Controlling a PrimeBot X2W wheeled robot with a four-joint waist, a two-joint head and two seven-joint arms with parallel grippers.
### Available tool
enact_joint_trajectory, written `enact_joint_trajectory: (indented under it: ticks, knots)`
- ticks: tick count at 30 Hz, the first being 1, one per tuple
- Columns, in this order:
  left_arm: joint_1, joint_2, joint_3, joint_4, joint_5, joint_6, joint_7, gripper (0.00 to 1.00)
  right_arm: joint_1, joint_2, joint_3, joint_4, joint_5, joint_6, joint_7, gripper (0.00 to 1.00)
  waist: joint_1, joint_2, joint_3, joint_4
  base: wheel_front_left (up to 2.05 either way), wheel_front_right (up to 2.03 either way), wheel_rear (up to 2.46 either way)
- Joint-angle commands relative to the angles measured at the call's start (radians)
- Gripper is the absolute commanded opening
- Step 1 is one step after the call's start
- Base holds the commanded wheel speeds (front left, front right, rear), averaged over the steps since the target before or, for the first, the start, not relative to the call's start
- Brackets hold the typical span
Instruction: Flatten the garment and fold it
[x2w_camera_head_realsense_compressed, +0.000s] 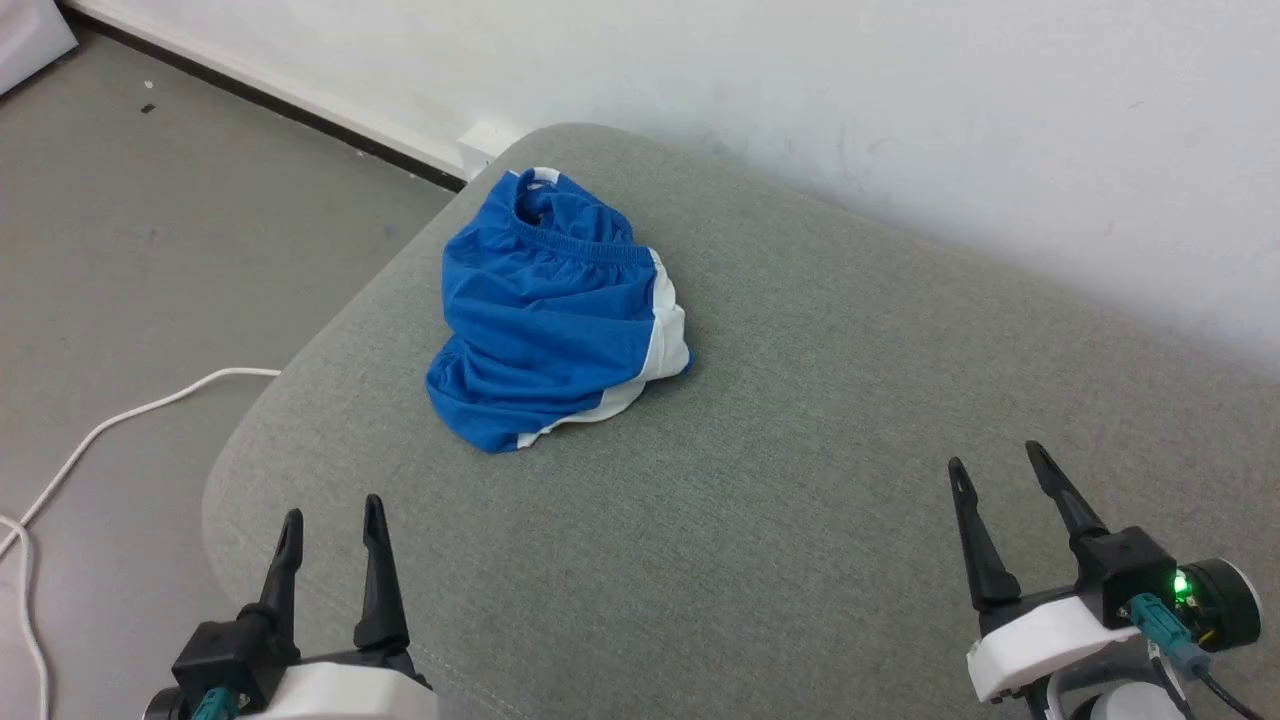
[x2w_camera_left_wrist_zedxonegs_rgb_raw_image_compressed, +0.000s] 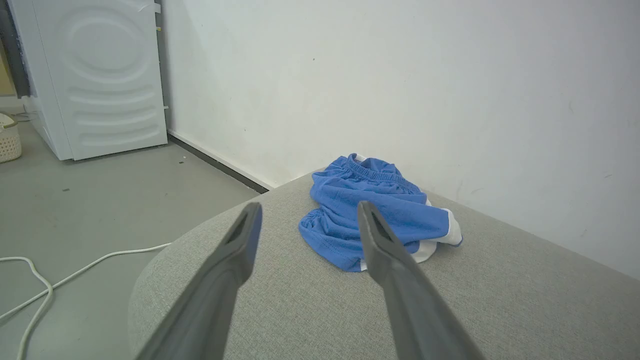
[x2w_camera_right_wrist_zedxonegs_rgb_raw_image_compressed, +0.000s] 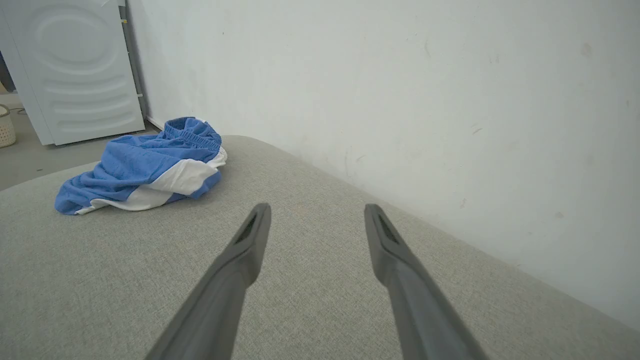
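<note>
Left claw (x2w_camera_head_realsense_compressed: 332, 508) is hovering at the near left corner of the grey cushion (x2w_camera_head_realsense_compressed: 820, 420), its two dark fingers standing wide apart and gripping nothing. The right claw (x2w_camera_head_realsense_compressed: 996, 456) is hovering at the near right, just as wide and just as empty.

The garment (x2w_camera_head_realsense_compressed: 545, 320) is lying in a crumpled heap on the far left part of the cushion. Its gathered waistband is bunching up on the far side and a white stripe is showing along its right edge. It is sitting well apart from both claws, with bare grey fabric stretching between them and a broad open stretch running off to its right.

The cushion's rounded left edge is curving down just beside the heap, and its far edge is running close along the white wall (x2w_camera_head_realsense_compressed: 900, 100). Down on the floor (x2w_camera_head_realsense_compressed: 150, 250) to the left, a white cable (x2w_camera_head_realsense_compressed: 130, 410) is trailing. Farther off, a white appliance (x2w_camera_left_wrist_zedxonegs_rgb_raw_image_compressed: 100, 75) is standing by the wall with a pale basket (x2w_camera_left_wrist_zedxonegs_rgb_raw_image_compressed: 7, 137) beside it.
</note>
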Motion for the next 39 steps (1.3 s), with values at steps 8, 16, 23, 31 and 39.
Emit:
enact_joint_trajectory:
  ticks: [8,16,23,31,39]
  knots:
    - [0.021,-0.002,-0.001,0.005,-0.003,-0.013,-0.005,1.0,0.0,0.002,-0.003,-0.002,-0.005,-0.002,-0.006,1.0,0.0,-0.0001,-0.005,-0.01,0.0,0.0,0.0]
    - [-0.068,0.007,-0.037,-0.052,0.008,-0.053,-0.004,1.0,-0.009,0.002,-0.03,-0.024,-0.018,-0.002,-0.005,1.0,0.0,-0.0001,0.035,-0.032,0.0,0.0,0.0]
    - [-0.326,0.104,-0.089,-0.041,0.011,-0.132,0.205,1.0,-0.02,0.002,-0.082,-0.059,-0.049,-0.002,0.007,1.0,0.0,-0.0001,0.086,-0.052,0.0,0.0,0.0]
    - [-0.651,0.231,-0.113,0.135,-0.061,-0.174,0.448,1.0,-0.056,0.002,-0.082,-0.13,-0.083,-0.002,0.046,1.0,0.0,-0.0001,0.184,-0.126,0.0,0.0,0.0]
    - [-0.833,0.332,-0.193,0.342,-0.265,-0.184,0.675,1.0,-0.09,0.002,-0.086,-0.187,-0.109,-0.002,0.075,1.0,0.0,-0.0001,0.294,-0.222,0.0,0.0,0.0]
